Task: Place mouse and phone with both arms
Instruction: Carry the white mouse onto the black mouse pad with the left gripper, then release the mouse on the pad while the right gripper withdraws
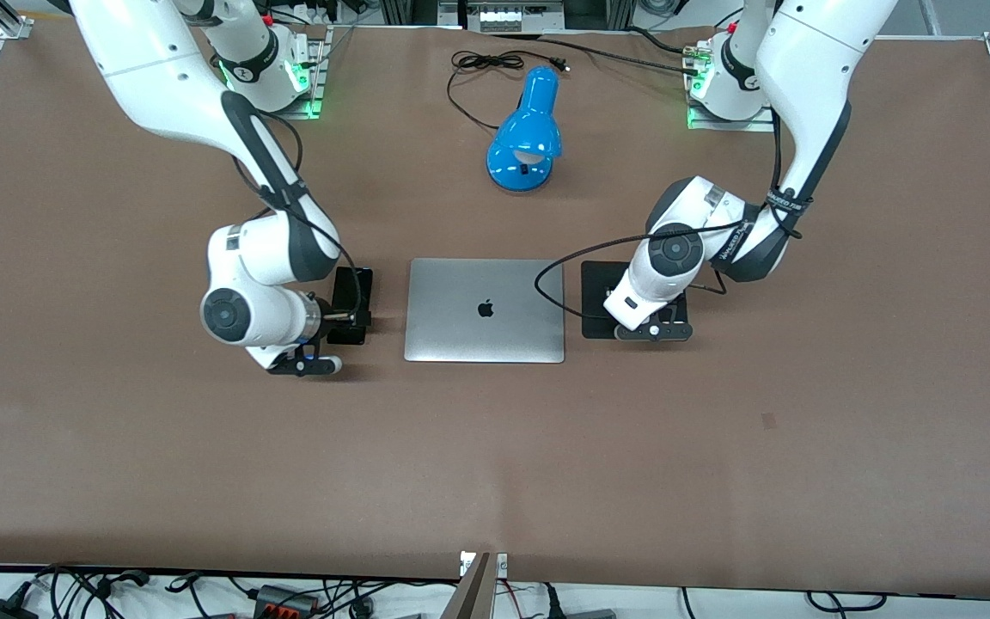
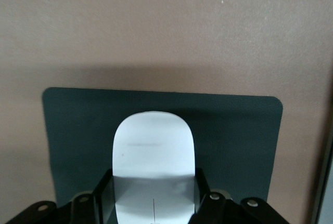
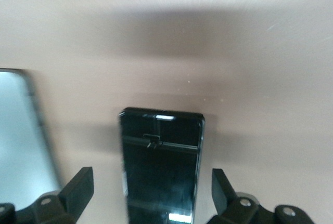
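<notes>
The white mouse (image 2: 153, 151) rests on the black mat (image 2: 67, 130) and is hidden under the hand in the front view. My left gripper (image 2: 153, 182) is low over the mat (image 1: 598, 292), its fingers against the mouse's two sides. In the front view the left gripper (image 1: 645, 314) is beside the laptop, toward the left arm's end. The black phone (image 3: 161, 167) lies flat on the table. My right gripper (image 3: 151, 178) is open around it, with a gap on each side. In the front view the phone (image 1: 351, 292) and the right gripper (image 1: 345, 316) are beside the laptop, toward the right arm's end.
A closed silver laptop (image 1: 485, 309) lies between the two grippers; its edge shows in the right wrist view (image 3: 18, 141). A blue desk lamp (image 1: 525, 129) with a black cord (image 1: 478, 64) lies farther from the front camera, between the arm bases.
</notes>
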Available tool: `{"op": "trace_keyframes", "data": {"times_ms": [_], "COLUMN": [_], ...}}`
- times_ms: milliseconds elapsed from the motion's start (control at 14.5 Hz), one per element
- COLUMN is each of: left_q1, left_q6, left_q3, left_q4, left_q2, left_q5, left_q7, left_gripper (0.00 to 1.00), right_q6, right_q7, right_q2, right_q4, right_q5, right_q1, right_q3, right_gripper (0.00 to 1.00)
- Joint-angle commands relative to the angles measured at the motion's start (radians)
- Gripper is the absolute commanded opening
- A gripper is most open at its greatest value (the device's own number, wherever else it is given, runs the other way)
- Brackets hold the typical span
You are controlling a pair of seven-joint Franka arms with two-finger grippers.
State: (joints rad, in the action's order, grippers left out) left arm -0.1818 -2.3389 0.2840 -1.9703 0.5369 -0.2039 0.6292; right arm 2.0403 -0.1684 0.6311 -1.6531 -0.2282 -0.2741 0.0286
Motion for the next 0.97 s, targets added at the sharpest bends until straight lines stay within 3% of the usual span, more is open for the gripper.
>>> {"op": "trace_keyframes", "data": {"times_ms": [0, 69, 138, 276, 483, 621, 897], "left_q1": [0.004, 0.004, 0.004, 0.005, 0.036, 0.07, 0.123], "left_q6": [-0.045, -0.045, -0.045, -0.043, -0.016, 0.134, 0.522], "left_q3": [-0.006, -0.009, -0.012, -0.013, -0.013, -0.011, -0.013], "left_q4": [-0.044, -0.042, -0.042, -0.039, -0.022, 0.065, 0.364], "left_q2": [-0.018, -0.017, -0.015, -0.014, -0.047, -0.08, -0.065], "left_q5": [-0.032, -0.032, -0.034, -0.034, -0.034, -0.034, -0.034], "left_q7": [0.027, 0.027, 0.027, 0.027, 0.021, 0.006, -0.159], "left_gripper": [0.35, 0.6, 0.98, 1.0, 1.0, 1.0, 1.0], "right_q6": [-0.274, -0.337, -0.379, -0.477, -0.531, -0.528, -0.528], "right_q7": [0.004, 0.012, 0.018, 0.003, -0.002, -0.003, -0.003], "right_q2": [-0.118, -0.172, -0.244, -0.345, -0.389, -0.39, -0.393], "right_q4": [0.128, 0.14, 0.134, 0.137, 0.138, 0.136, 0.134], "right_q5": [-0.016, -0.016, -0.016, 0.001, 0.174, 0.194, 0.204], "right_q1": [0.093, 0.12, 0.142, 0.157, 0.158, 0.162, 0.2], "right_q3": [0.004, 0.004, 0.004, 0.001, -0.016, -0.016, -0.045], "right_gripper": [1.0, 1.0, 1.0, 1.0, 1.0, 1.0, 1.0]}}
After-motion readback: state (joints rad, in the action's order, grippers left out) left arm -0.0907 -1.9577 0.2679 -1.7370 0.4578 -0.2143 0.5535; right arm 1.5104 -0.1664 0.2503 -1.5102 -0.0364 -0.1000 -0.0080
